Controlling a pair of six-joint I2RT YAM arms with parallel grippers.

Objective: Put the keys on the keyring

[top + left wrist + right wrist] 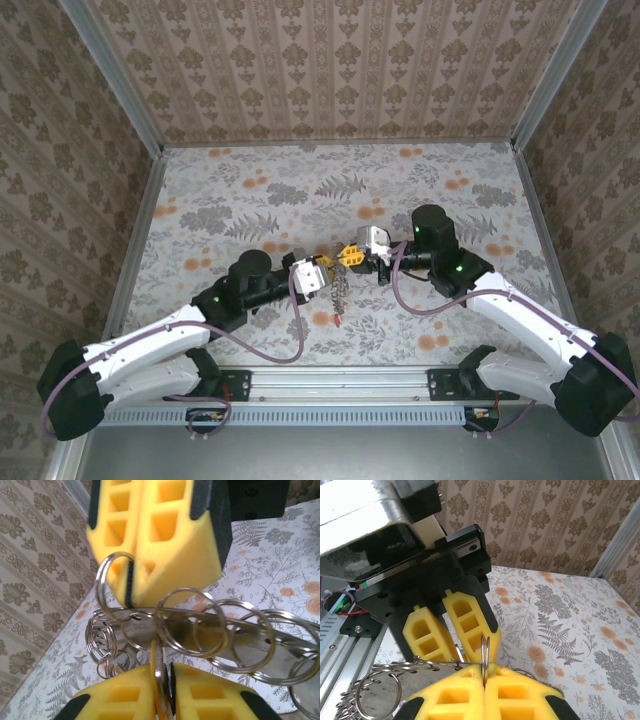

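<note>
Judging by how things are lying now, the biggest risk is the two arms working against each other. The left arm and the right arm are meeting above the middle of the table and handling the same tangle of metal. Any unmatched pull could be wrenching a ring out of one grip or springing it open, sending the whole bunch down onto the table. The crowding is making a wrong threading likely too. What I take for the keyring is showing as a flat grey band running sideways between the two pairs of fingers, with many loops hanging round it. A key could be sliding onto a neighbouring loop instead. The keys are dangling freely below the grip, so a swing could be snagging them. Both arms are reaching forward and inward, wrists turned toward each other, tips almost touching. The left fingers are still closing on a split ring seen edge-on. The right fingers are squeezing together on another thin ring standing up from their seam.
</note>
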